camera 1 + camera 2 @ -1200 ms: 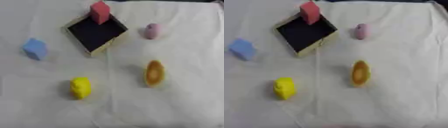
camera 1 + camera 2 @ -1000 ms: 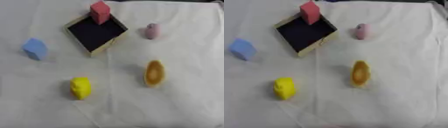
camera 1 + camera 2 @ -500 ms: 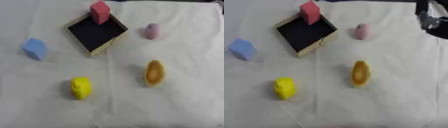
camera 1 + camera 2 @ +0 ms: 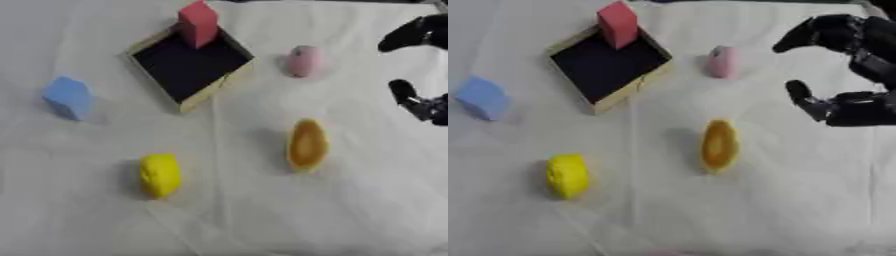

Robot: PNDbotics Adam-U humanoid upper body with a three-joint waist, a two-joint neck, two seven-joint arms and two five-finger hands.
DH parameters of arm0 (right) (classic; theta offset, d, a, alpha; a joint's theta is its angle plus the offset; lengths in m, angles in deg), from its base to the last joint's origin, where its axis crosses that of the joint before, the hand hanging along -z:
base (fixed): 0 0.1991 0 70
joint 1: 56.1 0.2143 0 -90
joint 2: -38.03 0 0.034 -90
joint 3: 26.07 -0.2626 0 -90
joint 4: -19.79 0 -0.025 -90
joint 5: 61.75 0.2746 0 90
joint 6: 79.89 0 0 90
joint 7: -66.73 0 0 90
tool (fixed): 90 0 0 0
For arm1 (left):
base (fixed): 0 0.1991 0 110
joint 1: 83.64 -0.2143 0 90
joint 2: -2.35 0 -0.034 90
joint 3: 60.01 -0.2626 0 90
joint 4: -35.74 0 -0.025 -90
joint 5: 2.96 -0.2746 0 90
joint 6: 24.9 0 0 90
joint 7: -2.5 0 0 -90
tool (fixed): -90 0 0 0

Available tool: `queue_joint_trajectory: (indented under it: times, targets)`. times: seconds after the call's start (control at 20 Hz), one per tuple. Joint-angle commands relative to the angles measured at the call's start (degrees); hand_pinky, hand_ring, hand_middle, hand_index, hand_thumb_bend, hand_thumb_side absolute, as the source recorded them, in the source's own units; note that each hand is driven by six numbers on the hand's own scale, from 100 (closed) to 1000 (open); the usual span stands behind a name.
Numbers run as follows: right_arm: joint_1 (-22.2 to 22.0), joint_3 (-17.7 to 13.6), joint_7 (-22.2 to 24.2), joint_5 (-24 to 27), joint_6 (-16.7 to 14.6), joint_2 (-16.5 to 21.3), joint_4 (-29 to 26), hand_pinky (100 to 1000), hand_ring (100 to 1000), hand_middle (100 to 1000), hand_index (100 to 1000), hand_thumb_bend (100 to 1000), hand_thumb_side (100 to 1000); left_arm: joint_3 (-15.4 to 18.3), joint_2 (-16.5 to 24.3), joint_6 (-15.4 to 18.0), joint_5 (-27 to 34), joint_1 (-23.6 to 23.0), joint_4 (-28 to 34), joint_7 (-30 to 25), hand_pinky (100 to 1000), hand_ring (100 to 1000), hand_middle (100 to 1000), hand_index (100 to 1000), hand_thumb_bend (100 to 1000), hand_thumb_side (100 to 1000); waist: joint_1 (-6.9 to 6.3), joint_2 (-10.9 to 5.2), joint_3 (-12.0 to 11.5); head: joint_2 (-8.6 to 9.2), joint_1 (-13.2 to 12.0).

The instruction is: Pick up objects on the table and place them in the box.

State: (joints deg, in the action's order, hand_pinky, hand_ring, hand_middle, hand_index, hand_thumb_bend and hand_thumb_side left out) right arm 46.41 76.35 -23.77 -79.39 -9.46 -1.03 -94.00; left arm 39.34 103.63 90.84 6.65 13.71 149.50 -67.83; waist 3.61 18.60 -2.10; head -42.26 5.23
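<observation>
Right hand [image 4: 846, 75] in from the right edge, above the white cloth [image 4: 798, 200], palm facing left. Spread wide: fingers [image 4: 811, 30] arched up top, thumb [image 4: 802, 97] sticking out below, big gap between them. Nothing held, nothing touched. Left hand not visible in either view.

Nearest item is the pink object [image 4: 723, 62], to the hand's left, roughly level with the fingers, clear of them. Orange oval piece [image 4: 719, 145] lies below and left of the thumb, apart from it.

Box [image 4: 605, 67], dark inside, sits rotated at upper left; red block [image 4: 618, 23] stands upright at its far corner. Blue block [image 4: 481, 98] at far left, yellow object [image 4: 567, 175] lower left, both on the cloth outside the box.
</observation>
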Motion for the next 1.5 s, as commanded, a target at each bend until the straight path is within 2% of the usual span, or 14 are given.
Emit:
queue_joint_trajectory:
  times: [0.05,0.5,0.8,1.5]
  targets:
    - [1.07,1.05,3.72,-2.28,-0.94,3.25,-0.8,862,833,765,833,100,193,-0.02,1.87,0.03,0.26,0.39,0.83,-0.42,676,641,593,748,100,582,0.7,-0.85,-0.11,0.15,0.37]
    - [4.21,5.49,9.95,-2.79,-1.15,2.81,-0.8,886,875,805,885,100,205,-0.54,1.93,-0.21,0.81,0.68,0.83,-1.09,675,641,597,747,100,594,0.73,-0.57,-0.48,-0.05,0.74]
    - [6.39,8.48,11.78,-1.81,0.68,1.62,-0.8,889,878,808,895,100,196,-0.8,1.91,-0.33,1.13,0.76,0.83,-1.47,675,641,597,747,100,598,0.53,-0.47,-0.56,-0.16,0.97]
    - [10.28,14.48,16.9,-3.83,6.1,-2.72,-0.8,896,882,810,895,100,184,-1.26,1.56,-0.56,1.74,1.09,0.83,-2.28,674,640,597,747,100,603,0.05,0.32,-0.91,0.18,1.45]
